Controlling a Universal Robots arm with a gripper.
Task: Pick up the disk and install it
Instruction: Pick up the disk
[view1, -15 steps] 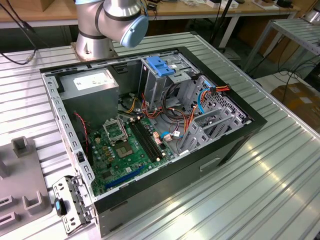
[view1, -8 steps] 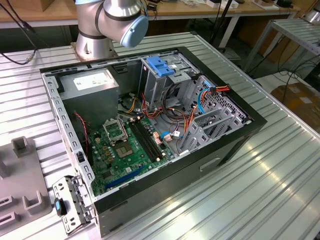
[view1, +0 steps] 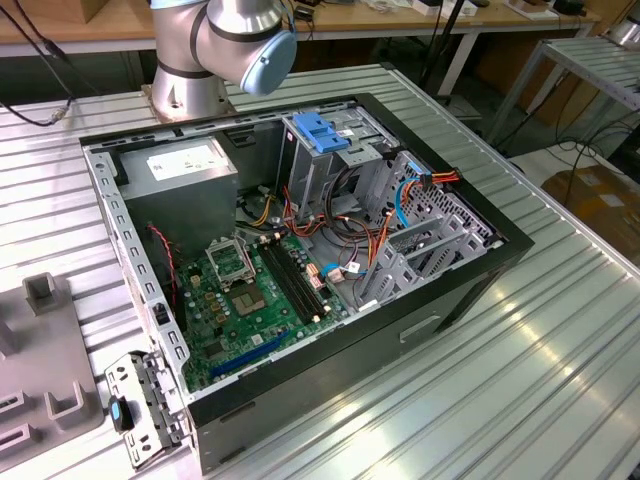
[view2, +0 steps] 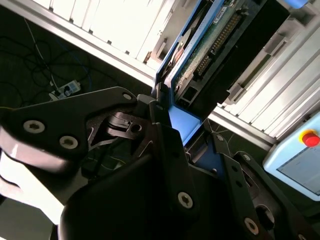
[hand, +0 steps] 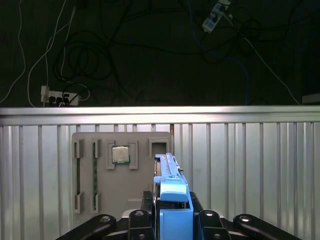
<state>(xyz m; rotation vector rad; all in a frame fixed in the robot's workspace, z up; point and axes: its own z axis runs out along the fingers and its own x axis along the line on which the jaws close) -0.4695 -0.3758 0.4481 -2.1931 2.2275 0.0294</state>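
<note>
Claw (hand: 172, 212) closed on the disk (hand: 168, 172), clamped on the blue carrier frame (view2: 183, 123) at one end. The rest of the drive juts out past my fingers (view2: 167, 150), edge-on, with its green circuit board (view2: 212, 42) bare in the second wrist view. Disk is in the air above the grey parts tray (hand: 132, 187) on the slatted table (hand: 250, 165). A processor chip (hand: 120, 154) sits in a tray pocket just beside the drive's line.

Risks, as I judge them:
- The hold is short and on plastic, so a knock on the free end could lever the drive round in my pads or out of them.
- The frame may flex under the squeeze and loosen the seat.
- The board side faces outward and would suffer if it scraped on sheet metal.

Room — open air around me here: the table's edge rail ahead, then dark floor with loose cables beyond it. In the exterior view the computer case (view1: 300, 375) lies open on top, and inside it is crowded. The drive cage (view1: 320, 150) with its blue cap stands near the far wall, and the power-supply box (view1: 180, 175) is at the exterior view's left of it. Orange and red wires (view1: 370, 235) loop close by on the other side — likely to snag a protruding corner. The motherboard (view1: 250, 290) covers the floor below.
</note>
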